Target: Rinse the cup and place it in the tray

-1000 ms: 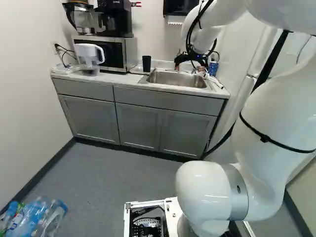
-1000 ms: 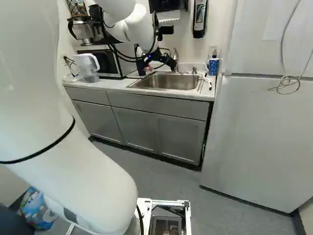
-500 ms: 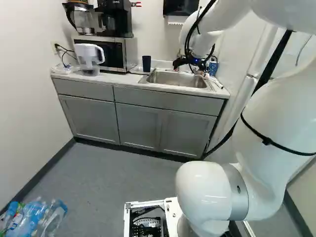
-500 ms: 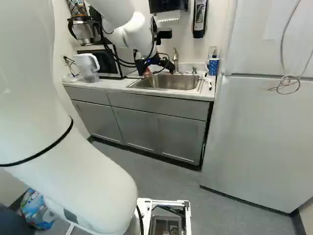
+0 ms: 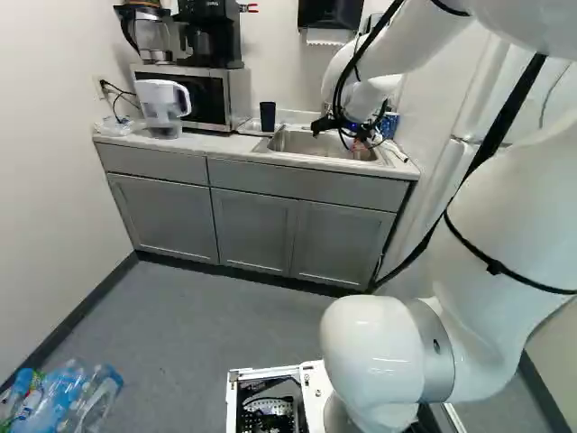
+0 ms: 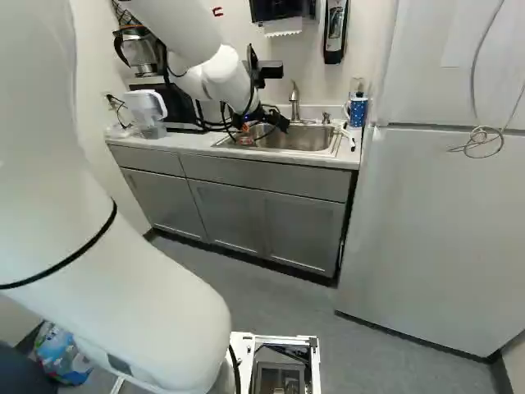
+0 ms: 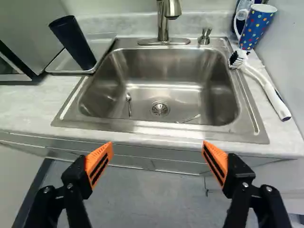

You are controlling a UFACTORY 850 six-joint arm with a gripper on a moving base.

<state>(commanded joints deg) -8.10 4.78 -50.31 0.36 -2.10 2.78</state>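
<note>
Two cups are on the counter by the sink, and I cannot tell which is meant for rinsing. The black tumbler [image 5: 268, 116] stands in the shallow tray [image 7: 62, 65], at the sink's left side in the left base view. The blue polka-dot mug [image 7: 257, 26], its white handle showing, is at the sink's far corner on the opposite side, near the refrigerator [image 6: 435, 222]. A white-handled scrub brush [image 7: 262, 80] lies in front of the mug, its bristled head by the sink's rim.

Between the cups is the stainless-steel sink [image 7: 156, 122], with a spoon [image 7: 128, 102] on its bottom beside the round drain [image 7: 160, 109]; a thin metal utensil [image 7: 191, 118] lies on the drain's other side. The faucet [image 7: 164, 23] rises from the back rim, with a small metal pump [image 7: 204, 37] next to it.

In the base views the gripper [image 6: 264, 131] is at the sink. Its two orange-padded fingers stand wide apart, with nothing held between them, and neither cup touches them.

Farther along the counter are the microwave [image 5: 194, 96], with a coffee maker [image 5: 209, 38] on top, and a water filter pitcher [image 5: 162, 105] in front of it. Gray cabinets [image 5: 253, 232] run below the counter. Plastic bottles [image 5: 68, 399] lie on the floor at the lower left of the left base view
</note>
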